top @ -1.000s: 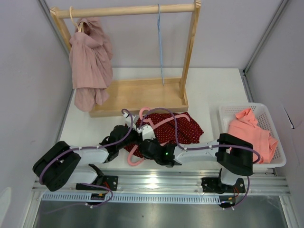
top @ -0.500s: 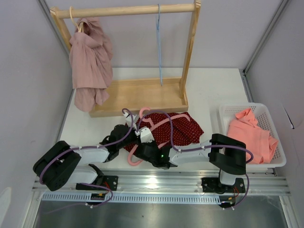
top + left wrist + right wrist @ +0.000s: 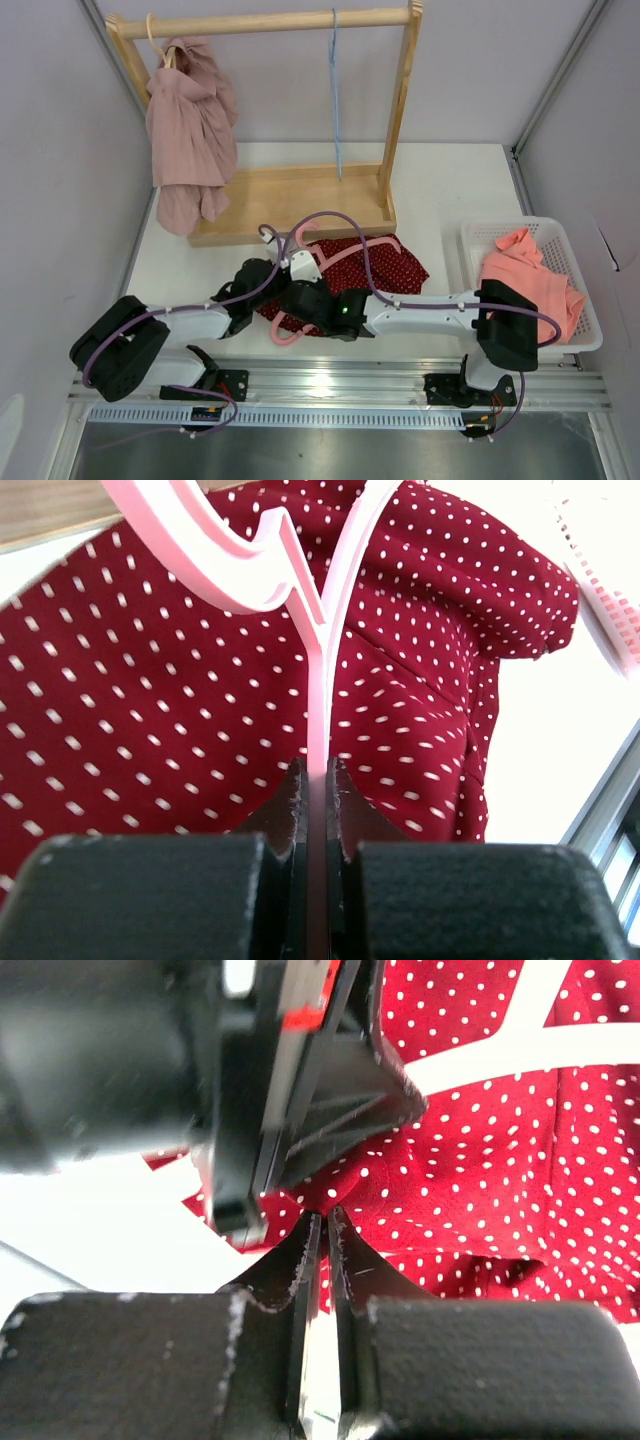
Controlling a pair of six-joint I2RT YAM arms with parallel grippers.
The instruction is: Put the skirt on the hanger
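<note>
The red white-dotted skirt lies crumpled on the table in front of the rack. The pink hanger lies across it, with its hook toward the rack. My left gripper is at the skirt's left edge, shut on a thin bar of the hanger, with the skirt behind it. My right gripper reaches in from the right, just beside the left one. In the right wrist view it is shut on a fold of the skirt, and the left gripper's black body is close above.
A wooden clothes rack stands at the back with a pink garment on its left end and a blue hanger on the rail. A white basket holding an orange garment sits at the right.
My right gripper has risen a little. The hanger and skirt edge have shifted a little with it. The left arm has barely moved.
</note>
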